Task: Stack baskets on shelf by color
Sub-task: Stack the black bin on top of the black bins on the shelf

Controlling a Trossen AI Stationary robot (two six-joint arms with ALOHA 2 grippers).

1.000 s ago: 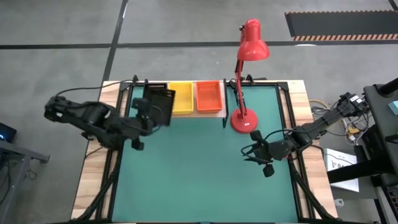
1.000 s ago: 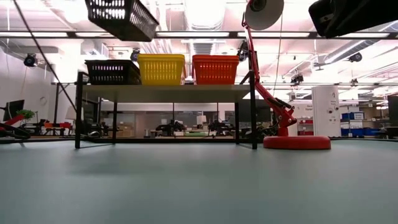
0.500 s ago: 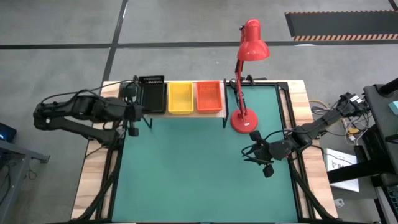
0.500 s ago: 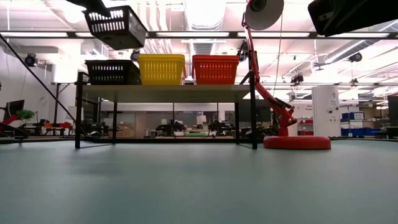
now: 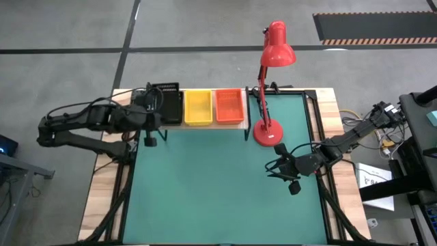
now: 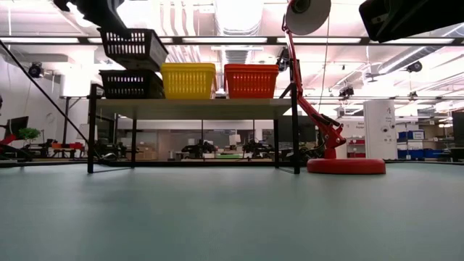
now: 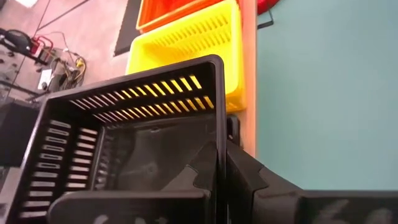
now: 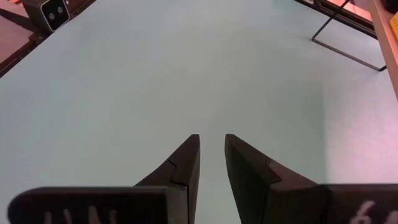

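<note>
Black basket (image 6: pixel 133 49) is pinched by its wall in the left claw (image 7: pixel 222 163), right over the other black basket (image 6: pixel 130 84) on the shelf (image 6: pixel 196 107), approx 11 o'clock on the table (image 5: pixel 225 178). It needs to go straight down. Right claw (image 8: pixel 210 160) waits at 4 o'clock, a bit open, holding nothing.

No text, label, brand, number or sign can be read in these pictures. At the bottom edge of the right wrist view there are some pale marks on the dark gripper body, but they are cut off and cannot be read as letters.
</note>
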